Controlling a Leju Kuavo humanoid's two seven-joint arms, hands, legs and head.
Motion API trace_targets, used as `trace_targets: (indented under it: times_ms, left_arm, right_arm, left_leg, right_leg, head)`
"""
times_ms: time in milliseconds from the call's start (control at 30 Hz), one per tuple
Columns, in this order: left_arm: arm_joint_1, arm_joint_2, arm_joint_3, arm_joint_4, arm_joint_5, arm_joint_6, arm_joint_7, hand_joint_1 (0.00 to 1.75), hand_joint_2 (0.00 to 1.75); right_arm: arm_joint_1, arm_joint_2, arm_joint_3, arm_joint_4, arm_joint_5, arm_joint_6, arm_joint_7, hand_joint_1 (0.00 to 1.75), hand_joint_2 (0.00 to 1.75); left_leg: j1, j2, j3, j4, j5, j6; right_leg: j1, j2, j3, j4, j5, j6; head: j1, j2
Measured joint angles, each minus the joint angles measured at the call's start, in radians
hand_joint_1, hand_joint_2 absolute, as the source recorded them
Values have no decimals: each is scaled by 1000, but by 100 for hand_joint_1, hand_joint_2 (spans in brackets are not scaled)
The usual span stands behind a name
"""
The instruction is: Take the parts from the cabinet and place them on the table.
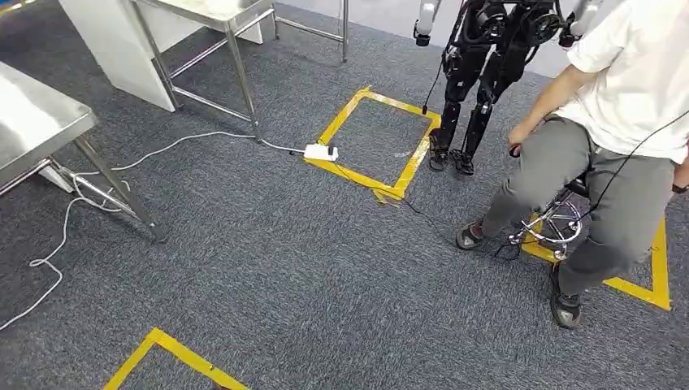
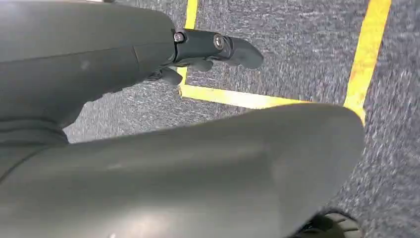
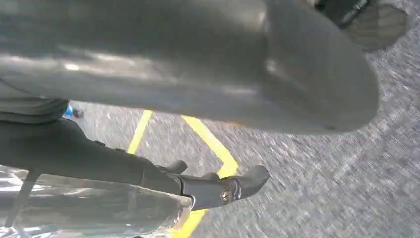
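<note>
Left hand: your left hand (image 2: pixel 148 49) hangs over the grey carpet (image 1: pixel 284 276), fingers (image 2: pixel 233 47) stretched out straight and released, nothing in them.
Right hand: your right hand (image 3: pixel 124 163) also hangs over the carpet; shiny, clear plastic film covers the hand behind its fingers (image 3: pixel 233 186), and they grasp nothing.
Parts: that shiny film is not one of the parts.
Table: a steel table (image 1: pixel 32 122) stands at the left of the head view, a second steel table (image 1: pixel 203 12) farther off.
Floor: a yellow tape square (image 1: pixel 340 122) is on the carpet ahead, with a white power strip (image 1: pixel 321 152) touching its near-left corner.
Nearby: a person (image 1: pixel 617 73) sits on a stool (image 1: pixel 556 223) at the right; another robot (image 1: pixel 479 73) stands beside the tape square.
</note>
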Motion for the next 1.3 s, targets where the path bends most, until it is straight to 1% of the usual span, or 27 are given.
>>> trace_targets:
  times_ms: [33,67,133,167,200,233,300,333,367,400,500,533,600,667,733,800,833,867,933,1000,1033,1067,1100,1167,1200,1233,1300]
  left_arm:
    - [-3,-1,-3,0,-1,1,0,0,0]
    - [-3,-1,-6,0,-2,3,0,0,0]
    - [0,-2,-8,0,-2,3,1,0,0]
    - [0,-2,-10,0,-3,3,3,0,0]
    - [0,-2,-11,0,-5,3,4,0,0]
    - [-1,-3,-13,0,-8,3,5,0,0]
    - [-1,-5,-13,0,-11,3,7,0,0]
    - [-3,-5,-13,0,-12,1,14,0,0]
    - [-4,-2,-13,0,-12,0,24,0,0]
    - [-6,-3,-13,0,-13,-1,28,0,0]
    - [-15,-6,-13,-1,-13,-3,26,0,0]
    - [-16,-7,-13,-1,-13,-3,22,0,0]
    - [-13,-7,-13,-1,-14,-3,18,0,0]
    - [-6,-7,-13,1,-15,-3,18,0,0]
    - [-2,-7,-13,1,-15,-3,17,0,0]
    - [-2,-7,-13,1,-15,-3,16,0,0]
    - [-2,-6,-13,1,-16,-3,15,0,0]
    - [-2,-3,-13,1,-18,-5,14,0,0]
    - [-4,-3,-13,1,-23,-6,11,0,0]
    - [-7,-4,-13,0,-24,-9,15,0,0]
    - [-10,-5,-13,0,-26,-10,24,0,0]
    - [-12,-6,-13,0,-30,-11,34,0,0]
    - [-13,-6,-13,0,-31,-12,38,0,0]
    - [-13,-6,-13,0,-31,-13,44,0,0]
    - [-13,-6,-13,0,-31,-13,44,0,0]
    - [-14,-7,-13,0,-31,-13,45,0,0]
    - [-15,-8,-13,0,-31,-13,45,0,0]
  right_arm:
    - [2,0,-2,0,0,5,0,0,0]
    - [0,0,-2,1,0,5,2,0,0]
    - [-7,-2,-3,0,0,5,6,0,0]
    - [-7,-2,-4,0,1,5,9,0,0]
    - [-5,-2,-5,1,3,5,10,0,0]
    - [-2,-3,-9,1,5,5,13,0,0]
    - [-1,-5,-11,1,6,3,14,0,0]
    - [-3,-4,-12,1,8,3,14,0,0]
    - [-8,2,-13,1,11,3,17,0,0]
    - [-11,0,-14,1,13,3,19,0,0]
    - [-10,0,-19,1,17,3,24,0,0]
    - [-9,-2,-19,1,18,3,25,0,0]
    - [-9,-2,-21,1,18,3,31,0,0]
    - [-11,1,-21,1,18,3,31,0,0]
    - [-8,1,-21,1,18,3,32,0,0]
    - [-6,1,-23,1,18,3,32,0,0]
    - [-6,1,-24,1,18,3,32,0,0]
    - [-8,4,-24,1,17,3,32,0,0]
    - [-8,5,-25,1,17,3,31,0,0]
    - [-3,5,-26,1,18,3,30,0,0]
    - [-2,4,-27,1,18,3,29,0,0]
    - [-4,4,-27,1,19,3,28,0,0]
    - [-7,4,-27,1,21,3,26,0,0]
    - [-10,3,-27,1,23,3,22,0,0]
    - [-10,3,-27,2,24,3,20,0,0]
    - [-7,2,-27,2,24,3,20,0,0]
    - [-4,-1,-27,2,24,3,20,0,0]
  left_leg:
    - [0,11,2,-7,6,6]
    - [-1,24,1,-7,6,11]
    - [-4,58,1,-6,5,12]
    - [-4,74,0,-6,4,11]
    - [-3,87,0,-6,3,10]
    - [-2,99,2,-6,1,6]
    - [4,124,9,-6,-6,-4]
    - [1,133,16,-4,-11,-12]
    - [-8,143,20,-4,-20,-23]
    - [-10,153,27,-4,-24,-31]
    - [-1,188,40,-12,-31,-42]
    - [9,156,40,2,-44,-50]
    - [7,61,-16,132,-134,-47]
    - [7,41,-99,297,-201,-43]
    - [6,39,-120,307,-168,-34]
    - [5,28,-56,155,-68,-21]
    - [4,-6,-18,72,-28,-13]
    - [0,-53,-1,25,-22,-9]
    - [-4,-25,-2,22,-20,-12]
    - [-11,-5,2,12,-11,-1]
    - [1,11,5,-2,4,7]
    - [-4,21,6,-8,6,13]
    - [-5,37,5,-8,7,16]
    - [-8,67,2,-7,6,15]
    - [-8,83,1,-7,6,15]
    - [-7,97,1,-7,5,13]
    - [-4,122,5,-6,0,5]
  right_leg:
    - [-4,-64,-5,23,-12,-1]
    - [-2,-108,-34,76,-47,-5]
    - [-11,-130,-120,241,-121,-6]
    - [-15,-131,-156,313,-140,1]
    - [-20,-133,-163,326,-138,10]
    - [-25,-135,-142,289,-120,24]
    - [-37,-163,-44,108,-54,51]
    - [-40,-211,7,21,-30,58]
    - [-29,-253,16,13,-20,51]
    - [-22,-232,11,12,-16,34]
    - [-23,-194,8,11,-15,13]
    - [-38,-182,11,8,-11,2]
    - [-30,-159,10,8,-10,-23]
    - [-19,-127,9,8,-9,-28]
    - [-12,-92,11,9,-9,-30]
    - [-10,-61,16,10,-8,-29]
    - [-10,-48,18,10,-8,-29]
    - [-2,-38,16,14,-7,-26]
    - [-2,-21,8,12,-4,-18]
    - [-5,0,-10,5,3,-1]
    - [-3,-28,-9,24,-1,-2]
    - [-1,-93,-35,63,-30,-6]
    - [-3,-117,-69,127,-66,-9]
    - [-10,-129,-142,272,-124,-7]
    - [-15,-130,-167,324,-134,3]
    - [-21,-133,-162,316,-126,14]
    - [-33,-150,-80,170,-70,42]
  head:
    - [2,0]
    - [5,0]
    - [5,0]
    - [7,0]
    - [6,0]
    - [6,0]
    - [8,0]
    - [10,0]
    - [13,0]
    - [7,0]
    - [3,0]
    - [0,0]
    - [-3,0]
    - [-5,0]
    - [-5,0]
    - [-5,0]
    - [-5,0]
    - [-3,0]
    - [-5,0]
    - [-5,0]
    - [-2,0]
    - [-2,0]
    - [3,0]
    - [2,0]
    - [5,0]
    - [5,0]
    - [5,0]
